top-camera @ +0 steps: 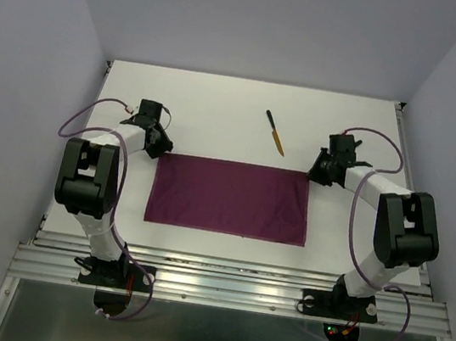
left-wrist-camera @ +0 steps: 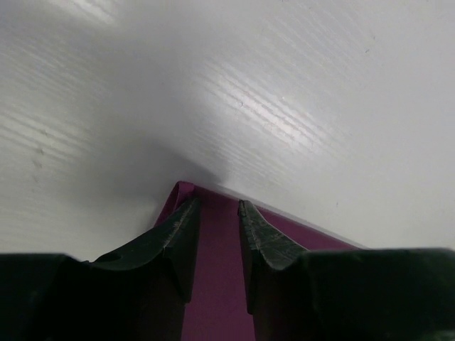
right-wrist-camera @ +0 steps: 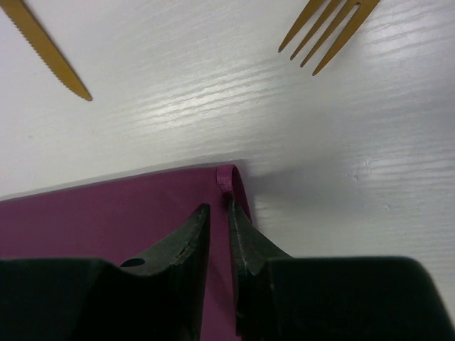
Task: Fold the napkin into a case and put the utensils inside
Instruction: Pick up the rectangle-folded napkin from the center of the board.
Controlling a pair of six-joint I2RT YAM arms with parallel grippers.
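Item: napkin [top-camera: 228, 198], dark magenta cloth. It lay flat mid-table [top-camera: 220, 105] as a rectangle, long axis left to right, parallel to the near edge.

Left gripper [left-wrist-camera: 217, 202] sat at the far-left corner, jaws parted with cloth showing between them.

Right gripper [right-wrist-camera: 218, 207] sat at the far-right corner, jaws nearly together, a curl of hem at the tips; a pinch could not be confirmed.

Knife [top-camera: 275, 133] lay beyond the napkin, on a diagonal, blade aimed near-right toward that corner; fork [right-wrist-camera: 330, 28] close by.

Handling note, as judged: take both corners equally, lift together, and carry them parallel so the edges meet squarely.
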